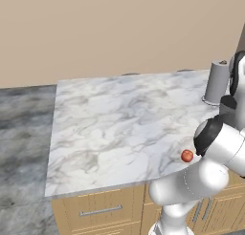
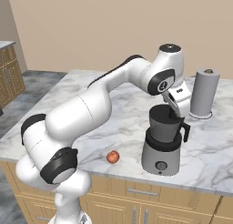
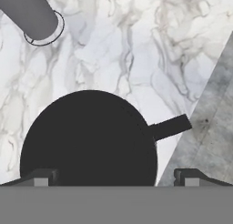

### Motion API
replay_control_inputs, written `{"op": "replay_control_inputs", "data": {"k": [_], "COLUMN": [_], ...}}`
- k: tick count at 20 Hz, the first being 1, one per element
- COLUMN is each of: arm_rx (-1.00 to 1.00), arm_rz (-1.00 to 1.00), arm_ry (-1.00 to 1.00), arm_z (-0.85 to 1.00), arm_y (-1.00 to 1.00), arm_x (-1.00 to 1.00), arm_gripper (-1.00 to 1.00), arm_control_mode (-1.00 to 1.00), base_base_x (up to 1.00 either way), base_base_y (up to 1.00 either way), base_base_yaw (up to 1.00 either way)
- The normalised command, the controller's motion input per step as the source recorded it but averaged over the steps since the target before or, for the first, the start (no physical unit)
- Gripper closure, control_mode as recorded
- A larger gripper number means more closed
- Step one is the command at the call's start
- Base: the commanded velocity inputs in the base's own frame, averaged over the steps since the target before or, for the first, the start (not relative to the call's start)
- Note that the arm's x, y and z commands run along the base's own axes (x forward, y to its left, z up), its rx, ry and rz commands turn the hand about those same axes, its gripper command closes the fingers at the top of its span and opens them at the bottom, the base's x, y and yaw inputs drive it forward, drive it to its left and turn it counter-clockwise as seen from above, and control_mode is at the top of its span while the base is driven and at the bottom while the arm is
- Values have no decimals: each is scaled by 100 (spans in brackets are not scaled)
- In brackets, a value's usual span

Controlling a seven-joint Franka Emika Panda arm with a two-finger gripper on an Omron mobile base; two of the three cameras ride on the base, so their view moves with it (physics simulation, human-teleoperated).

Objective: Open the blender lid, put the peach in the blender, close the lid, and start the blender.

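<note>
**Lid Removal: Grip Point and Handling**

Marble countertop [image 2: 91,89] over wooden cabinets carries all task items. Your gripper [image 3: 116,176] hangs directly above the blender [image 2: 164,141], jaws spread wide and holding nothing; the left fingertip is over the dark disc in the hand view, the right one beyond its right edge.

Locate the blender lid [image 3: 88,139] seated on the jar top. In the hand view the jar handle projects toward 3 o'clock. No raised knob can be made out on the lid from above, so judge the centre by the disc outline.

Expect the lid to be light, rigid and smooth. Grip at the centre, or across the rim if no knob is found; the rim may slip.

Find the peach [image 2: 113,157] on the counter at 9 o'clock from the blender base, near but apart. Treat it as light, round and prone to roll. The grey cylinder [image 2: 204,93] stands at 1 o'clock; ignore it.
</note>
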Motion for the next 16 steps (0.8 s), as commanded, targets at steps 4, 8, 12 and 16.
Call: {"op": "replay_control_inputs", "data": {"k": [4,8,12,16], "arm_rx": [0,0,0,0], "arm_rz": [0,0,0,0], "arm_ry": [3,6,5,5], "arm_z": [-7,-9,-12,-8], "arm_y": [-3,-1,-1,0], "arm_x": [10,14,7,8], "arm_gripper": [-100,-100,-100,-100], "arm_control_mode": [-100,-100,-100,-100], "base_base_x": [0,0,0,0], "base_base_y": [0,0,0,0], "base_base_yaw": [0,0,0,0]}}
